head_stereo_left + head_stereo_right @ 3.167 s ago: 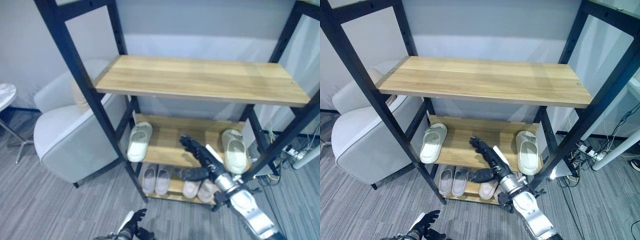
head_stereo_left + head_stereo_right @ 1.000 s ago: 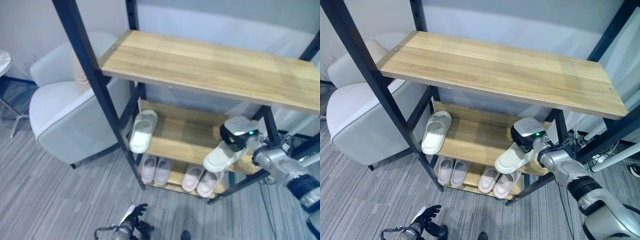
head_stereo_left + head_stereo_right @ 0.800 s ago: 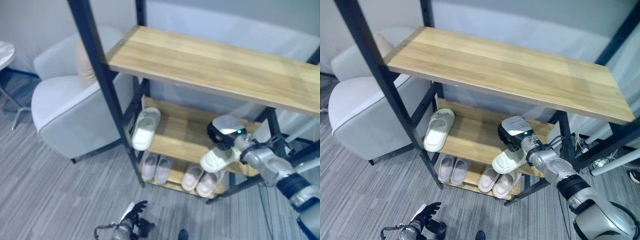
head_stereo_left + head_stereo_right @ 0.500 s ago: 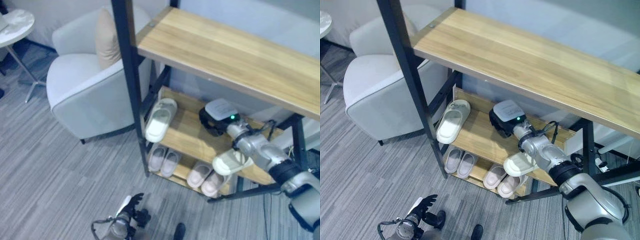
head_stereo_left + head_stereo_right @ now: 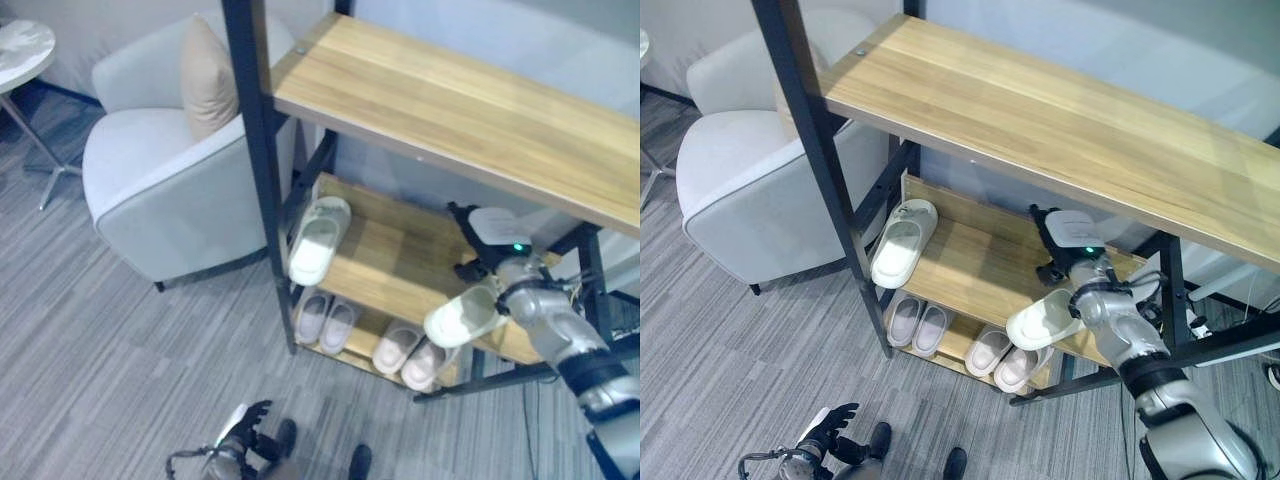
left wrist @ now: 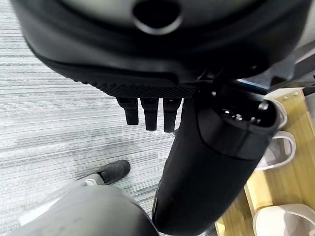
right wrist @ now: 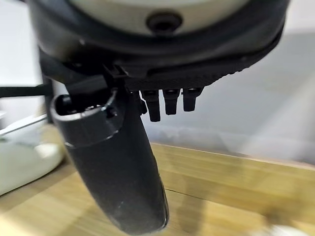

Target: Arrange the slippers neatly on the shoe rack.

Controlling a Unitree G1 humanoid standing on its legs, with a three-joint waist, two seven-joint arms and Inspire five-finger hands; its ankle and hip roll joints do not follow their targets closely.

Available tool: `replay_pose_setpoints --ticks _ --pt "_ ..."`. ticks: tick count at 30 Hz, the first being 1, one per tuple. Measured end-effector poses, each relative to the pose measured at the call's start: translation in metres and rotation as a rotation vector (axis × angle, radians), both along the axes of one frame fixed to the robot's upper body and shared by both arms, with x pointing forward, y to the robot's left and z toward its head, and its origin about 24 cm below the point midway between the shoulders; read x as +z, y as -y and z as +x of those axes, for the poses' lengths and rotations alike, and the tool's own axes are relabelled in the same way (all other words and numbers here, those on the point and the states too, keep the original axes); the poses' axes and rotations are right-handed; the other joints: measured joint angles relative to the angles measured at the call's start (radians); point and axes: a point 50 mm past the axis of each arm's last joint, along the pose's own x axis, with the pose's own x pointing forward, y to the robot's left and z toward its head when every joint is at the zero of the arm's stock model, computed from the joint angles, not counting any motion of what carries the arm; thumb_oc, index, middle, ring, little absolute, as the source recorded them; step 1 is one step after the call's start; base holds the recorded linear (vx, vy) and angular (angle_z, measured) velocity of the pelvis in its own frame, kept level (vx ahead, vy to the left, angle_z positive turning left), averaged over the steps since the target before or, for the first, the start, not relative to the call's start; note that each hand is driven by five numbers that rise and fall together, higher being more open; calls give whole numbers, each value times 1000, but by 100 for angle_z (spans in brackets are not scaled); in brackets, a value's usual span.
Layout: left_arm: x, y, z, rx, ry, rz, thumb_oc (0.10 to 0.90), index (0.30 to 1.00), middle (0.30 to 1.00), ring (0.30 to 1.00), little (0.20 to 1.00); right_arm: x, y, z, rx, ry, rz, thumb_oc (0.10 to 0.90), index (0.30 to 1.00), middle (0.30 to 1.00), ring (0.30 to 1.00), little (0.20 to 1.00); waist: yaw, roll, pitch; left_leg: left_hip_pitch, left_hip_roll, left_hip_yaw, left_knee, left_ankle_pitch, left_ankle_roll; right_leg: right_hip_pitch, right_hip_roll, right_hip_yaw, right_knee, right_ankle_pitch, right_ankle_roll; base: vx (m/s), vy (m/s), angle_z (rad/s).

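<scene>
One white slipper [image 5: 319,239] lies on the left of the rack's middle shelf [image 5: 385,262], toe toward the front. A second white slipper [image 5: 463,317] lies askew at the right of that shelf, its toe hanging over the front edge; in the right wrist view this slipper [image 7: 22,160] sits beside the thumb. My right hand [image 5: 1067,238] hovers just behind it under the top shelf, open, holding nothing. My left hand [image 5: 240,443] hangs low by the floor, open and idle.
The black-framed rack [image 5: 254,150] has a bare wooden top shelf [image 5: 450,100]. Two pinkish slipper pairs [image 5: 326,318] [image 5: 411,356] fill the bottom shelf. A grey armchair [image 5: 160,195] with a beige pillow [image 5: 205,75] stands left of the rack, a round table [image 5: 25,45] beyond it.
My right hand has moved right, from the middle of the shelf to behind the askew slipper. That slipper, once straight on the right, now overhangs the front edge. The camera shifted.
</scene>
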Motion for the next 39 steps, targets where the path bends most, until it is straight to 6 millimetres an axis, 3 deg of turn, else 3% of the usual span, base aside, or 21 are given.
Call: replay_pose_setpoints --ticks 10,20,31,39 --pt "-1 -2 -3 18 -17 6 800 900 900 900 900 -20 22 -20 -127 -12 77 800 900 900 900 900 -22 15 0 14 2 27 3 -7 8 0 0 29 0 2 1 2 5 -9" --pt "-2 -2 -5 20 -23 5 800 900 900 900 900 -40 16 -28 -164 -46 185 800 900 900 900 900 -21 18 -1 24 1 31 0 -9 9 10 -1 34 0 3 2 2 1 -1" --pt "-2 -3 -7 38 -23 3 800 900 900 900 900 -35 2 -39 -105 8 248 800 900 900 900 900 -21 20 -2 24 1 28 3 -9 10 11 -2 32 0 3 2 0 0 0" --pt "-2 -2 -8 42 -25 2 800 900 900 900 900 -43 4 -52 -118 -10 262 800 900 900 900 900 -23 22 -4 25 0 27 -1 -10 9 13 -3 31 0 4 2 10 -2 0"
